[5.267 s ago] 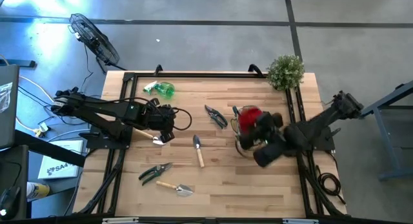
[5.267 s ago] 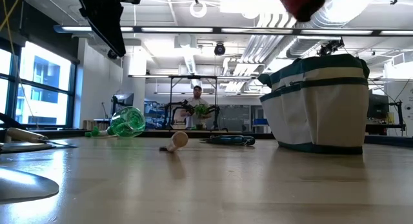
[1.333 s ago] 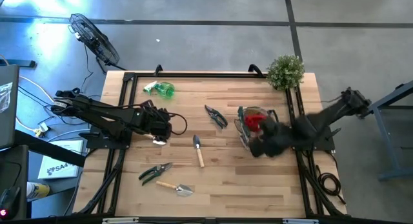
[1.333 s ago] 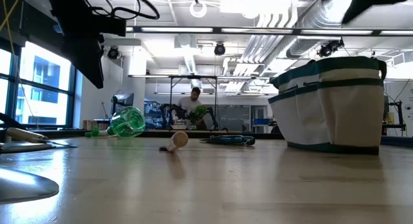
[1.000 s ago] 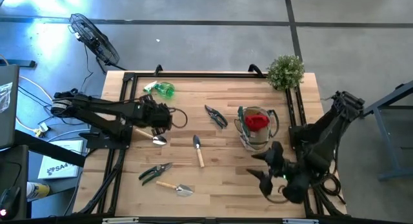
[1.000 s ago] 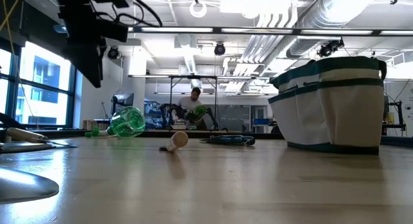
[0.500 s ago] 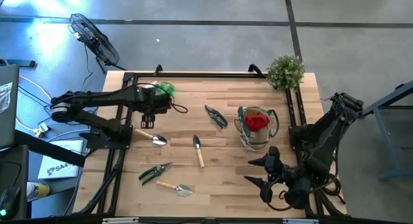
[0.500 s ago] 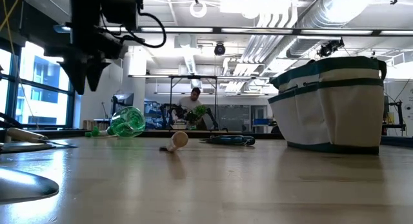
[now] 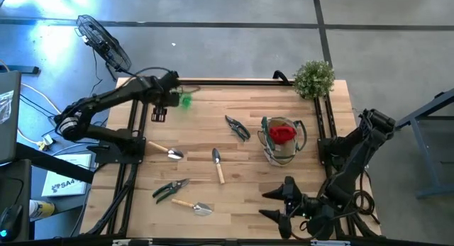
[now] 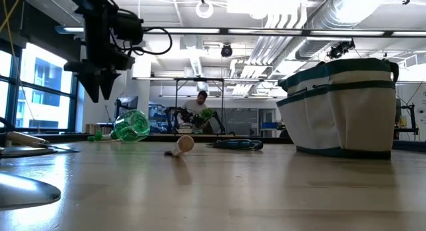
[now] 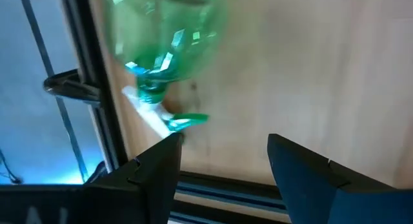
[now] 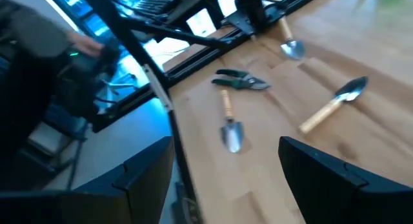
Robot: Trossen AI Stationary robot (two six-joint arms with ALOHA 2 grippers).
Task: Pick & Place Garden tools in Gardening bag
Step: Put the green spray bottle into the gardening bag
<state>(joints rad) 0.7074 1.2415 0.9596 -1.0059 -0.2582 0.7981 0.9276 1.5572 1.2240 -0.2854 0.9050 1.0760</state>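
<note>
while the right tool [image 9: 277, 205] is idling spread near the front edge, the left tool [image 9: 159, 115], fingers apart, is hovering beside the translucent green plastic spray bottle [image 9: 184, 100].

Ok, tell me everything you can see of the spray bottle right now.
The spray bottle is clear green plastic with a round body, a white neck and a green trigger. It lies on its side at the table's far left corner, next to the frame rail. The left gripper hangs open above it, not touching. Nothing else touches it.
</note>
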